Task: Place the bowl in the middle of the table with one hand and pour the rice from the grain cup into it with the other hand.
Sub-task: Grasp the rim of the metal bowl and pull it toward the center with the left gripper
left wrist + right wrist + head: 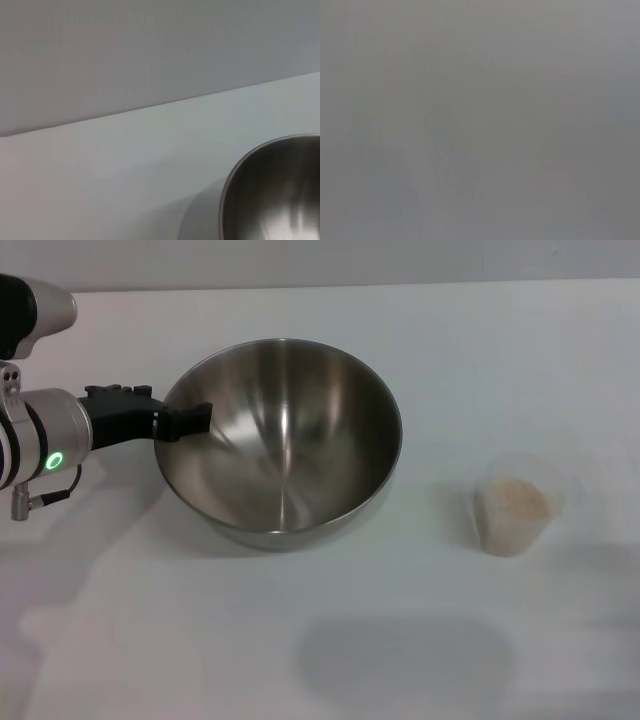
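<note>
The large steel bowl [290,450] is left of the table's middle in the head view, and its rim also shows in the left wrist view [275,195]. My left gripper [183,424] reaches in from the left and is open around the bowl's left rim, with one black finger inside the bowl. The bowl rests on the white table [400,640]. The clear grain cup [515,502] stands upright at the right, apart from the bowl, with pale rice [517,497] in it. My right gripper is out of view, and its wrist view shows only blank grey.
The table's far edge meets a grey wall [125,60] behind the bowl. A soft shadow [405,660] lies on the table's front middle.
</note>
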{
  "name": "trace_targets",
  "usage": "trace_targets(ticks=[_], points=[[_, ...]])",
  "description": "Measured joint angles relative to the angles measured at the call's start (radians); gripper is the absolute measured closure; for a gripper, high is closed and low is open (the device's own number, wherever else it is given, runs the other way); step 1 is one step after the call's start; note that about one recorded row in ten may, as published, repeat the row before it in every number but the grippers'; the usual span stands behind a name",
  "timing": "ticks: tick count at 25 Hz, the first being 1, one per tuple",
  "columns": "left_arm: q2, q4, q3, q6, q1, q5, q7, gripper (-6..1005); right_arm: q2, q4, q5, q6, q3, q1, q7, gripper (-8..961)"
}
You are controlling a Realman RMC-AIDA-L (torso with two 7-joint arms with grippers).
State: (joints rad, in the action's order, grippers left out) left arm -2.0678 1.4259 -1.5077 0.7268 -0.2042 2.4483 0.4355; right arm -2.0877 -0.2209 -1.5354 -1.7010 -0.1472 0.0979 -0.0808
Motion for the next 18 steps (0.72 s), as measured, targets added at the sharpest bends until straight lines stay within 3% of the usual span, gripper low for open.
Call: trace_targets(ticks=[18], points=[[0.0, -0.001, 0.023, 0.014, -0.001, 0.003, 0.0, 218, 0.0, 0.004, 0.001, 0.001, 0.0, -0.004, -0.002, 181]])
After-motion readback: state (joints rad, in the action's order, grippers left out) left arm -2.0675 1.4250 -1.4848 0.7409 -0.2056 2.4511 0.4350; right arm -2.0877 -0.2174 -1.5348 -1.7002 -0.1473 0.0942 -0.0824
